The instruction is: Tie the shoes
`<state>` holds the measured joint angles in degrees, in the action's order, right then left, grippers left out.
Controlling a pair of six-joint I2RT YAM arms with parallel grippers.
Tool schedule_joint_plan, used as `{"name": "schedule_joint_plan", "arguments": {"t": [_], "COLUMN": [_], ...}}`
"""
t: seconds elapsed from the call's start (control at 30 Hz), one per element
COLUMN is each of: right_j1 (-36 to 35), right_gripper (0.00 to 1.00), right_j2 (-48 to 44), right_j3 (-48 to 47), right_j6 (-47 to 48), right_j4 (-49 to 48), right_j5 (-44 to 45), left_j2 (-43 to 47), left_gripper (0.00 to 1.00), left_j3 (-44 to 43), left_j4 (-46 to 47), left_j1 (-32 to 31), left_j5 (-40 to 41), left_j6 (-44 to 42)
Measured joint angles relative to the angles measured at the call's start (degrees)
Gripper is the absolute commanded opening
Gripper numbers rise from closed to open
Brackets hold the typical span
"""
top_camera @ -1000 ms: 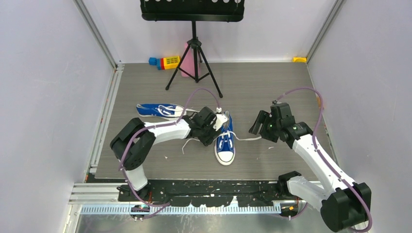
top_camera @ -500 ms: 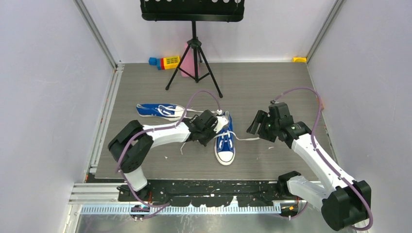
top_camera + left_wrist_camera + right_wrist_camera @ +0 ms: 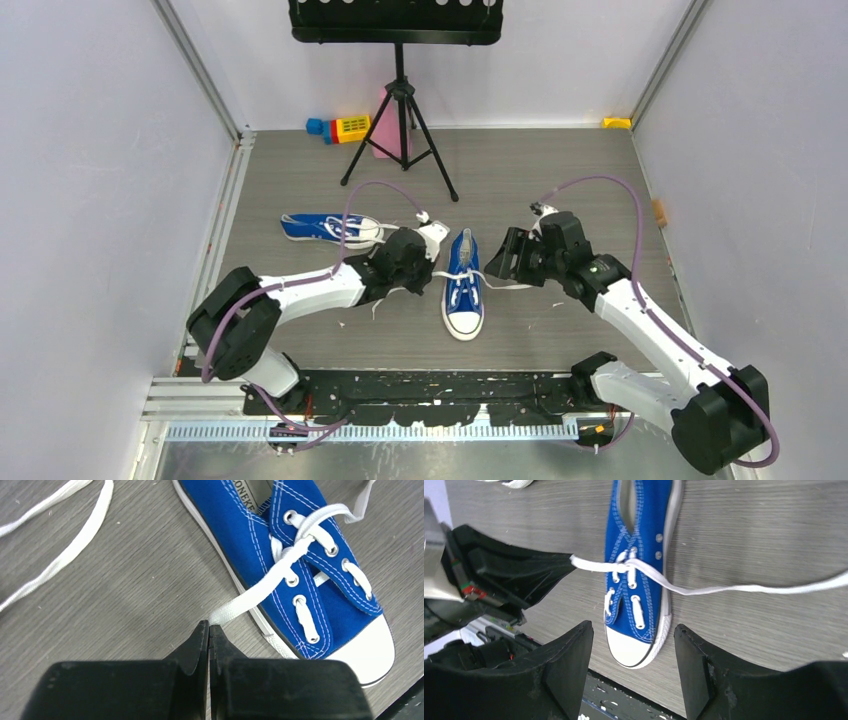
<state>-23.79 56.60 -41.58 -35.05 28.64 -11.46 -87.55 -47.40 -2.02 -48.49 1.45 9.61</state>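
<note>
Only overhead are two seen — near shoe (image 3: 463, 290) and, at its ten o'clock, second shoe (image 3: 325, 227); wrist views show left gripper (image 3: 209, 627) clamped on one lace (image 3: 260, 587), right gripper (image 3: 633, 627) with jaws apart.

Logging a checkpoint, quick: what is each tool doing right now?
Left tool: closed on the flat white shoelace of the blue canvas sneaker.
Right tool: open, holding nothing.
</note>
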Motion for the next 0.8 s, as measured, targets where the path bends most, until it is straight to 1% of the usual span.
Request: {"name": "schedule_joint_plan", "arguments": {"t": [0.13,0.23,0.3,0.47,0.63,0.8], "right_j1": [-2.91,-4.20,-4.70,-6.56,-8.44,-8.90], "right_gripper": [0.60,0.56,0.55,0.54,0.53,0.47], "right_j2": [2.16,5.29,7.63,12.07,13.60,15.26], "right_j3": [0.13,0.13,0.11,-1.09,-2.93,-3.37], "right_j6": [1.75,2.54,2.62,2.58,3.02,3.61], "right_j4": [-4.55,-8.22,-10.47,-12.66,-14.99,-17.70], "right_j5": [-1.11,-1.95,-2.60,-3.06,-3.28,-3.08], "left_j2": [1.27,2.25,2.32,2.32,2.32,2.19], "left_gripper": [0.00,0.00,0.00,0.00,0.00,0.00], "left_j3": [2.89,4.63,4.83,5.01,5.81,5.84], "left_j4": [4.42,8.22,10.19,14.84,18.05,20.17], "left_j1": [1.51,2.69,3.21,3.89,4.31,4.61], "left_j5": [-0.31,-1.75,-2.62,-4.61,-6.36,-8.11], "left_j6": [4.70,7.80,9.29,11.65,13.62,15.23]}}
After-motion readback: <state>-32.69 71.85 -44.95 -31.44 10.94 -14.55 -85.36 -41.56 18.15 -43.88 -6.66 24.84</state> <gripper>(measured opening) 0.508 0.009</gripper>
